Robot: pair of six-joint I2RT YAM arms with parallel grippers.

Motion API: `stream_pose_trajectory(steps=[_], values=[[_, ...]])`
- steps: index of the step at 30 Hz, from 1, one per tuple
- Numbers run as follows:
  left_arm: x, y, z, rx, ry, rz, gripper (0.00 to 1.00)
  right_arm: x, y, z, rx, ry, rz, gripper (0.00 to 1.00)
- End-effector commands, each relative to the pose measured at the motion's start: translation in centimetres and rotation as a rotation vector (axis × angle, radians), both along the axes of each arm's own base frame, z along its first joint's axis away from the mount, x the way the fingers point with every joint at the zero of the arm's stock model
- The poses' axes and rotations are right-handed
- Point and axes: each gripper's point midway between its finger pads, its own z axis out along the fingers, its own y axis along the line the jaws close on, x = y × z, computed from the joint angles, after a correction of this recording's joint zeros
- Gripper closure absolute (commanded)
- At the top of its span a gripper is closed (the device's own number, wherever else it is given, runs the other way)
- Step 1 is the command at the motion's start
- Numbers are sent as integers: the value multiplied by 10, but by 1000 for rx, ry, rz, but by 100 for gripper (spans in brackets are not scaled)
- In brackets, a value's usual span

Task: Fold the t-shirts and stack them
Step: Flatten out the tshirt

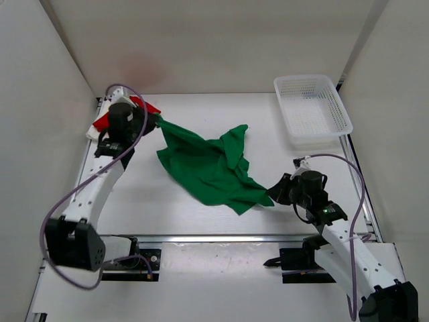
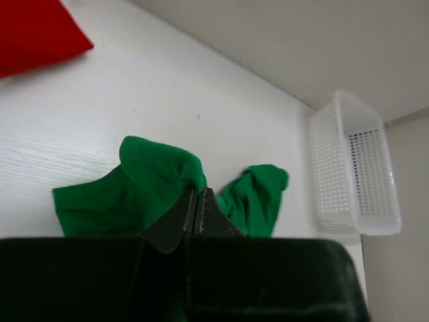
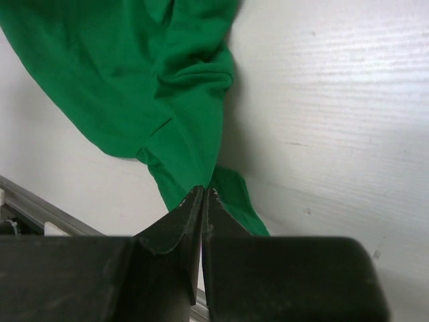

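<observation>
Only the top view shows the crumpled green cloth t-shirt (image 1: 211,168) stretched over the white surface (image 1: 154,208), while the wrist views show the left jaws and right jaws each clamped on its edge.

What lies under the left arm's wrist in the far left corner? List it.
Edges of a red t-shirt and a white t-shirt show. The left arm, holding the green t-shirt, covers their middles, so their folds stay hidden.

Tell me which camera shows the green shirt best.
Top external: the whole green shirt shows, lying crumpled between the left tool and right tool. Left wrist shows only a bunched part at its tool; right wrist shows a large part, one corner pinched.
</observation>
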Motion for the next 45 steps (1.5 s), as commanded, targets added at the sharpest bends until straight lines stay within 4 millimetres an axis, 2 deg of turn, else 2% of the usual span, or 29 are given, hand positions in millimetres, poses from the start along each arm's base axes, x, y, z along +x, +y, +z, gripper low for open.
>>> stream_pose_trajectory(steps=[1, 2, 4, 5, 7, 9, 12, 14, 15, 17, 18, 19, 20, 21, 22, 23, 26, 27, 28, 30, 31, 33, 34, 35, 37, 38, 39, 41, 45], values=[[-42, 16, 97, 61, -159, -12, 100, 13, 0, 42, 30, -135, 6, 99], [-50, 20, 100, 84, -142, -11, 100, 13, 0, 44, 32, -138, 10, 100], [-58, 21, 137, 76, -191, -14, 100, 15, -1, 56, 44, -170, 9, 100], [-61, 21, 141, 68, -183, -22, 100, 14, 0, 61, 49, -180, 24, 100], [-50, 20, 163, 60, -205, -26, 100, 17, 1, 65, 57, -184, 22, 100], [-32, 15, 160, 63, -183, -30, 100, 19, 4, 68, 46, -194, 33, 100], [24, 5, 127, 98, -90, -40, 100, 23, 5, 56, 40, -156, 34, 100], [80, -19, 92, 114, -19, -71, 100, 25, 5, 44, 44, -118, 31, 100], [92, -22, 77, 117, 22, -71, 100, 28, 5, 48, 51, -131, 32, 100], [142, -36, 36, 133, 97, -85, 100, 31, 2, 42, 43, -117, 12, 100], [151, -40, 46, 123, 84, -84, 100, 32, 1, 39, 44, -109, 8, 100], [165, -43, 4, 136, 166, -90, 98, 33, -2, 35, 40, -97, -7, 100], [180, -46, -8, 141, 175, -92, 97, 36, -4, 33, 37, -85, -16, 100], [183, -49, -6, 142, 181, -91, 90, 38, -3, 32, 39, -85, -12, 100], [188, -49, -31, 154, 230, -95, 82, 39, -5, 29, 41, -73, -20, 100], [189, -53, -35, 161, 233, -106, 78, 40, -6, 25, 38, -64, -28, 100], [166, -54, -46, 215, 281, -128, 64, 41, -2, 19, 45, -43, -19, 100], [151, -55, -45, 230, 265, -142, 54, 42, -3, 18, 46, -48, -20, 100], [152, -56, -33, 210, 201, -131, 42, 42, -1, 19, 55, -47, -21, 100], [112, -44, -36, 147, 177, -121, 26, 40, 1, 14, 58, -36, -21, 99], [110, -42, -21, 83, 111, -126, 21, 39, 4, 14, 65, -36, -12, 100], [72, -33, -42, 36, 146, -140, 17, 34, 7, 9, 65, -33, 6, 100], [53, -31, -51, 19, 158, -155, 19, 34, 8, 10, 67, -37, 7, 100], [44, -26, -60, 26, 172, -150, 35, 33, 8, 8, 64, -30, 8, 100], [-2, -7, -90, 17, 228, -83, 68, 31, 10, 6, 59, -37, 17, 100], [-9, -2, -93, -5, 216, -67, 73, 30, 11, 8, 56, -47, 24, 100], [-31, 10, -109, -12, 243, -40, 74, 29, 14, 9, 60, -46, 30, 100], [-55, 37, -132, 23, 291, 56, 81, 26, 15, 4, 45, -36, 40, 100], [-97, 67, -170, 58, 379, 147, 72, 24, 19, 5, 33, -49, 57, 100]])
